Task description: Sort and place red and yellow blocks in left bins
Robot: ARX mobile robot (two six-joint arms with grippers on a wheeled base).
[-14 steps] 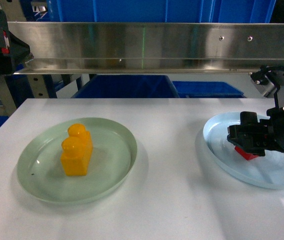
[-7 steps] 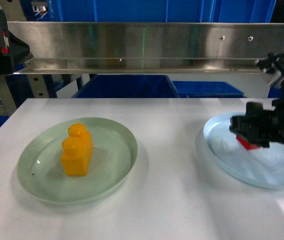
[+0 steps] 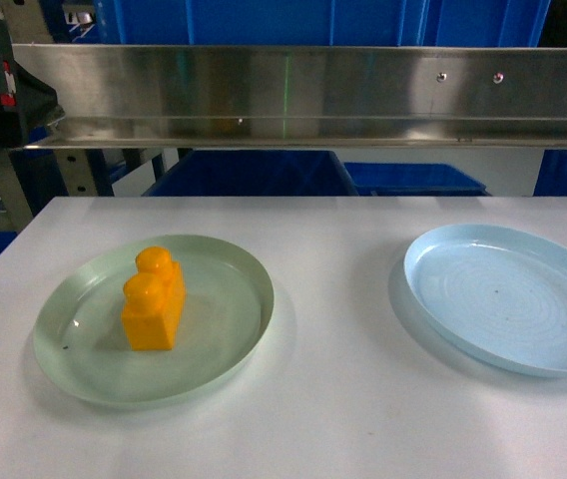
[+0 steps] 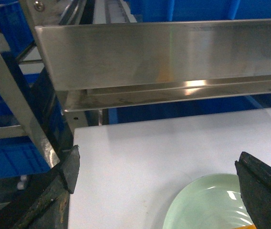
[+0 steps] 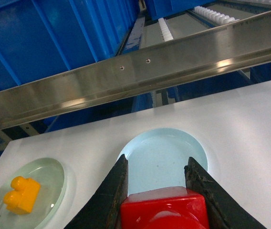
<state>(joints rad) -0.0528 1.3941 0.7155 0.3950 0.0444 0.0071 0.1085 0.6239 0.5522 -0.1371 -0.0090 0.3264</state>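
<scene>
Red block [image 5: 164, 210] clamped between right end effector [image 5: 160, 195] fingers, apparently on the near side of pale blue plate [image 5: 161, 160].

Head faces table [image 3: 343, 399] frontally; wrists angle down; all share green plate [image 3: 234, 344].

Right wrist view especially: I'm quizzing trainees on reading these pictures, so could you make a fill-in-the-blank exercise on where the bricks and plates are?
1. The right gripper is shut on the ____ brick.
2. The yellow brick rests on the pale ____ plate.
3. The pale blue plate holds ____ bricks.
4. The left gripper has its jaws ____.

Missing words: red; green; no; open
</scene>
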